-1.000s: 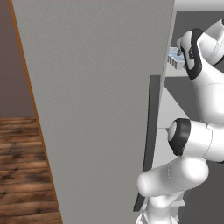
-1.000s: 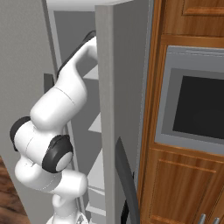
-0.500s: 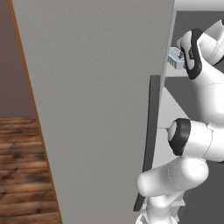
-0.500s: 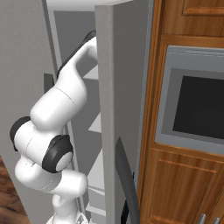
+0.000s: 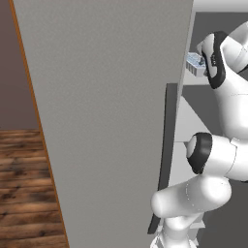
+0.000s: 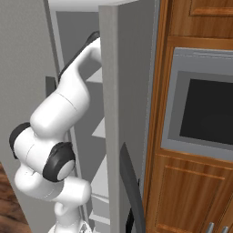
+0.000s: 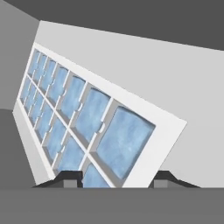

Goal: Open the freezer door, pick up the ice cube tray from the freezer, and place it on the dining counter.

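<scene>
The freezer door (image 5: 106,121), a tall matte-grey panel with a dark bar handle (image 5: 167,145), stands swung open at the left. Past its edge the white arm reaches into the freezer (image 6: 77,41). The ice cube tray (image 5: 194,63) lies on a white shelf (image 7: 175,78) at hand height. In the hand view the pale blue tray (image 7: 87,118) runs away to the upper left. My gripper (image 7: 118,179) has one fingertip on a long side of the tray and the other at its short near end, shut on it. The dining counter is out of view.
A second grey panel (image 6: 123,91) with a dark handle (image 6: 132,191) hems the arm in on the right. Beyond it stands a wooden cabinet with a built-in oven (image 6: 200,113). Lower white shelves (image 6: 102,132) sit beneath the arm. Wood floor (image 5: 24,184) lies to the left.
</scene>
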